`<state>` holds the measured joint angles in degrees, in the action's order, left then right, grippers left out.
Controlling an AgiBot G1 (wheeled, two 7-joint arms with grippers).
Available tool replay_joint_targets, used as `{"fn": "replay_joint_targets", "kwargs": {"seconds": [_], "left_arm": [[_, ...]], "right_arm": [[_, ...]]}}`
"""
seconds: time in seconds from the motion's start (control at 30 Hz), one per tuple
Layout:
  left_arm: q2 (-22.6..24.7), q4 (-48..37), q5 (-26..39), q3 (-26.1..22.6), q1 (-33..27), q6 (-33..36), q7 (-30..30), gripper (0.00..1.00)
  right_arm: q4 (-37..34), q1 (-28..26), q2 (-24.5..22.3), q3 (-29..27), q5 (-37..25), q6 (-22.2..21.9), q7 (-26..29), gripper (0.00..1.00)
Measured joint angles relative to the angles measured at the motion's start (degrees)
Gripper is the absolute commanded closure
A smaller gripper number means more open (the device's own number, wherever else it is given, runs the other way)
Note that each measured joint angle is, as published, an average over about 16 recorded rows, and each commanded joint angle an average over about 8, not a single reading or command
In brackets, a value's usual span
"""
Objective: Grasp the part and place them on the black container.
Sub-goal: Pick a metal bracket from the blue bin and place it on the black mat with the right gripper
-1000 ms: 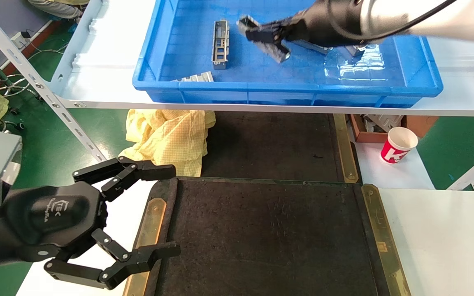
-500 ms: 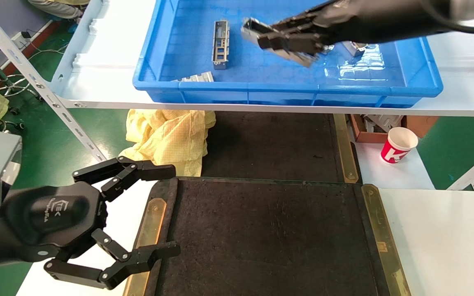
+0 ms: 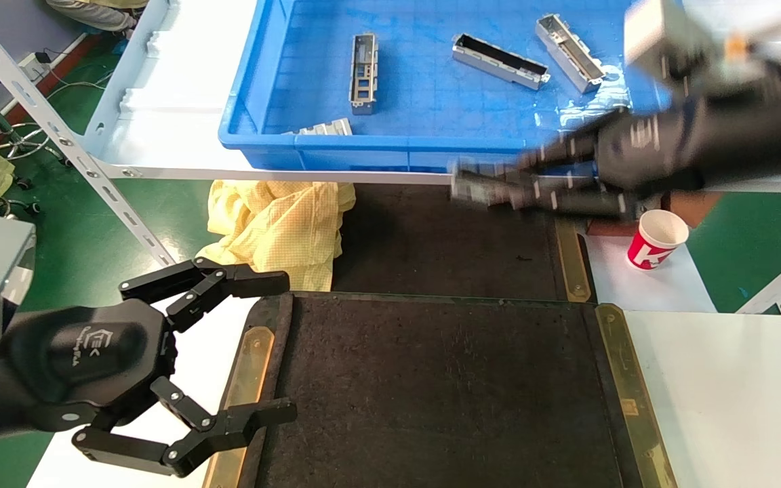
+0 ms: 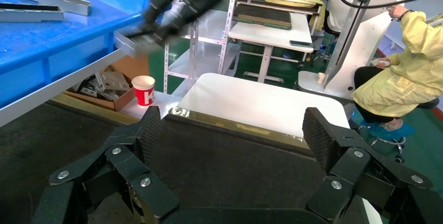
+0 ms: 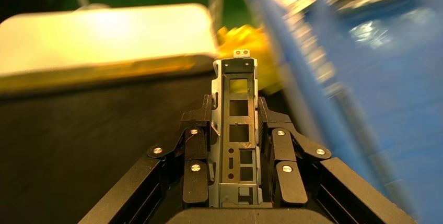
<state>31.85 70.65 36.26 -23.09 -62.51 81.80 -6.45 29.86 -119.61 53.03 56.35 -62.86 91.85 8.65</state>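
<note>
My right gripper (image 3: 499,190) is shut on a silver-grey part (image 3: 475,188) and holds it in the air just in front of the blue crate's front wall, above the far black tray. In the right wrist view the part (image 5: 237,125) lies lengthwise between the fingers (image 5: 199,130). The black container (image 3: 445,393) with brass side strips lies in front of me. My left gripper (image 3: 287,346) is open and empty at its left edge; in the left wrist view (image 4: 233,130) it looks across the tray (image 4: 219,161). Several more parts (image 3: 363,68) lie in the crate.
The blue crate (image 3: 431,152) stands on a white shelf above a second black tray (image 3: 445,237). A yellow cloth (image 3: 282,224) lies at the left and a red paper cup (image 3: 655,240) at the right. A white table (image 3: 729,393) adjoins the tray's right side.
My right gripper has carried the part out of the blue crate, toward me and down past the crate's front wall. The left arm has not moved.
</note>
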Motion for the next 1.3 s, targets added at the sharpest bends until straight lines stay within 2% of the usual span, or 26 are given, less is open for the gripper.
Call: {"fn": "replay_joint_targets", "kwargs": {"seconds": [0.2,0.37,0.77,1.3], "left_arm": [[0.0,0.0,0.0,0.0,0.0,0.0,0.0,0.0],[0.0,0.0,0.0,0.0,0.0,0.0,0.0,0.0],[0.0,0.0,0.0,0.0,0.0,0.0,0.0,0.0],[0.0,0.0,0.0,0.0,0.0,0.0,0.0,0.0]], "right_arm": [[7.81,5.02,-3.35,4.05,5.88,-1.22,-1.97,1.0],[9.78,8.52,-2.36,5.84,8.03,-3.59,-5.71,1.0],[6.35,16.15,7.93,7.47,6.95,-12.19,-14.17,1.0],[-4.59,22.91,20.8,9.2,4.36,-20.32,-22.6,1.0]]}}
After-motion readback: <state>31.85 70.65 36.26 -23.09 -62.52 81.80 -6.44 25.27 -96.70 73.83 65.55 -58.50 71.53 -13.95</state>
